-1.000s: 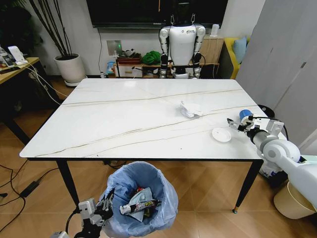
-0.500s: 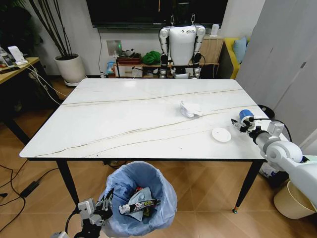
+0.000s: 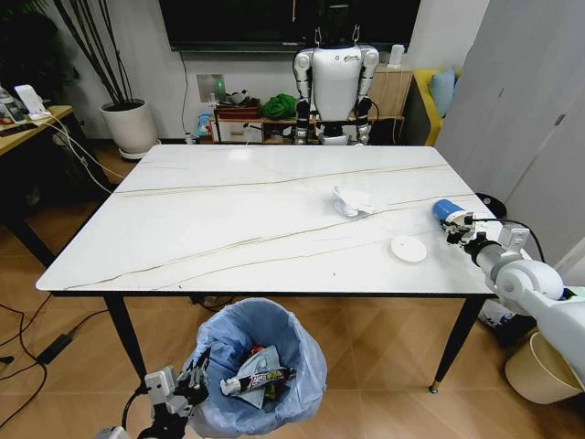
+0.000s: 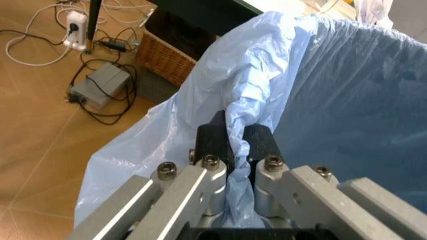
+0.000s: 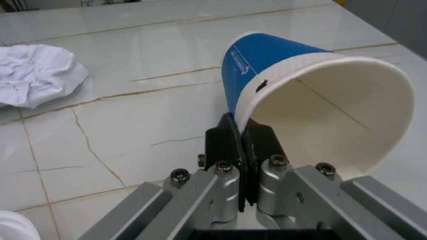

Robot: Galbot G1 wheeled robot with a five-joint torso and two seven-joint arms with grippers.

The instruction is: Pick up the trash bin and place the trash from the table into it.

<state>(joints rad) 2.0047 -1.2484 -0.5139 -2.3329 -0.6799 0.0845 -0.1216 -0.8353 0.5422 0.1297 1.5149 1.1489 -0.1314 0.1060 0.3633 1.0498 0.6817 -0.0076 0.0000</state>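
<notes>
Right tool (image 5: 241, 131) pinching conical paper cup (image 5: 313, 90) rim, left tool (image 4: 233, 142) clamping crinkled bag — trash bin (image 3: 260, 366)

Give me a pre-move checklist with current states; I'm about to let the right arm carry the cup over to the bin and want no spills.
1. Right gripper clamped on the paper cup rim: ok, fingers closed on the wall.
2. Cup empty: ok, the visible inside is bare white.
3. Left gripper holding the trash bin: ok, pinching the blue bag edge; grip on the bin's hard rim: cannot tell.
4. Bin mouth open: ok, in front of the table's near edge.
5. Path low over the table: not ok, white lid lies between.
</notes>
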